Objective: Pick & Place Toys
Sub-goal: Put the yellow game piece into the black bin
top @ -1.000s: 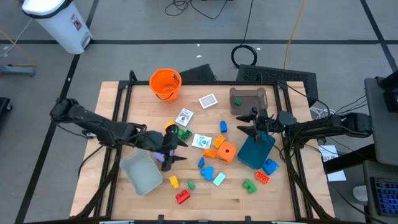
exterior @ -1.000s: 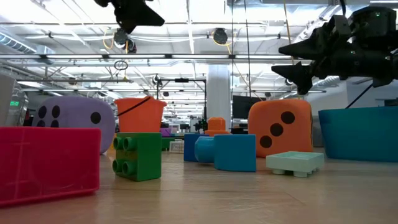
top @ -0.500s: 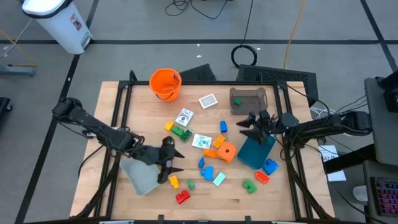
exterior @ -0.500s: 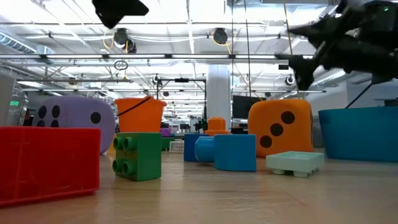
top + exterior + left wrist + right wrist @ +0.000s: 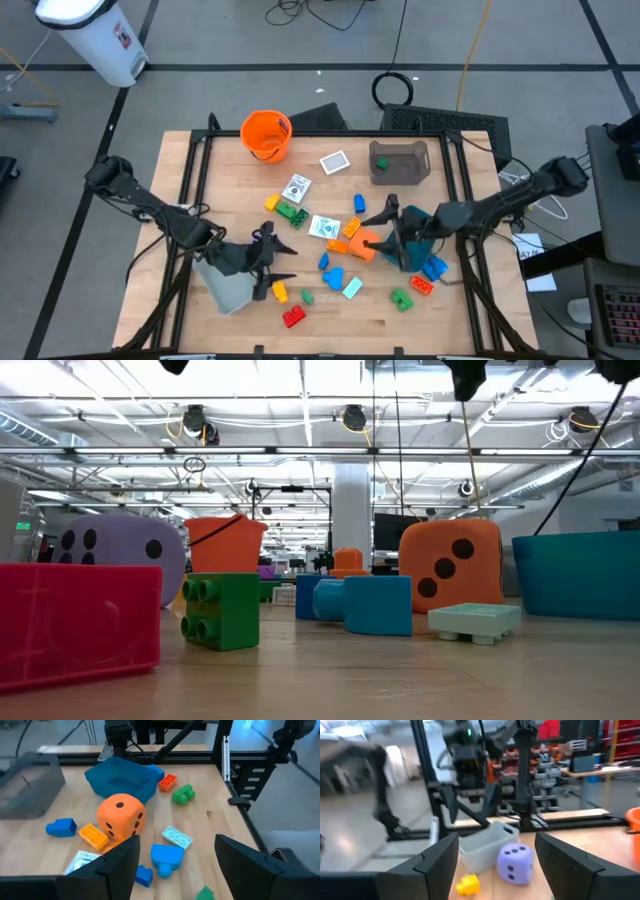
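The toys lie scattered over the wooden table (image 5: 200, 190): an orange die (image 5: 366, 244), a purple die (image 5: 516, 865), white cards (image 5: 297, 188) and bright blocks such as a red block (image 5: 293, 317). My left gripper (image 5: 276, 262) hovers open beside the light grey bin (image 5: 225, 288) and points toward the blocks in the middle. In its wrist view nothing lies between its fingers (image 5: 120, 865). My right gripper (image 5: 376, 230) hangs open, high over the orange die, beside the teal bin (image 5: 412, 250). It faces the purple die.
An orange bucket (image 5: 266, 134) stands at the far edge and a dark grey bin (image 5: 400, 160) at the far right. A dark metal frame (image 5: 190, 170) rims the table. Bare wood shows along the near edge and at the far left.
My right gripper has risen steeply and swung from over the teal bin's far end toward the table's middle, over the orange die. It is almost out of the top of the low view now. My left gripper has drifted toward the near edge, staying level. No toy has moved.
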`<action>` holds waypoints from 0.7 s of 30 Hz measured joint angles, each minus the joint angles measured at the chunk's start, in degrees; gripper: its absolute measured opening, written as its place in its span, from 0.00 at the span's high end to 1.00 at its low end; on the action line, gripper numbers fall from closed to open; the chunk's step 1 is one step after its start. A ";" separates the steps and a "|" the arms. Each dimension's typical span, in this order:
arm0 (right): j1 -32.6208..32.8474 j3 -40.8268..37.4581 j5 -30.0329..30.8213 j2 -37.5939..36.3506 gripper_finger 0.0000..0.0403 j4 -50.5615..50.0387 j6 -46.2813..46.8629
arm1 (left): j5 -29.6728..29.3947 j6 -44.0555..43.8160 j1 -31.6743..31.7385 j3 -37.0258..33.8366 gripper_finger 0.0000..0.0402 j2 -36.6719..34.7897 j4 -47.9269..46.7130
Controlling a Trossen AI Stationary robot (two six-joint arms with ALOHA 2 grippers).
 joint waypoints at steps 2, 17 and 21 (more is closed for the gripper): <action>1.71 0.69 4.29 2.34 0.37 0.57 -2.21 | 0.02 2.76 0.57 0.00 0.34 0.00 0.00; 0.81 0.65 11.17 18.55 0.37 -0.24 -13.87 | -0.79 20.72 14.24 0.07 0.34 2.75 14.30; 0.08 0.65 11.32 16.07 0.37 -1.19 -19.92 | -0.79 25.05 19.78 0.04 0.34 4.49 14.79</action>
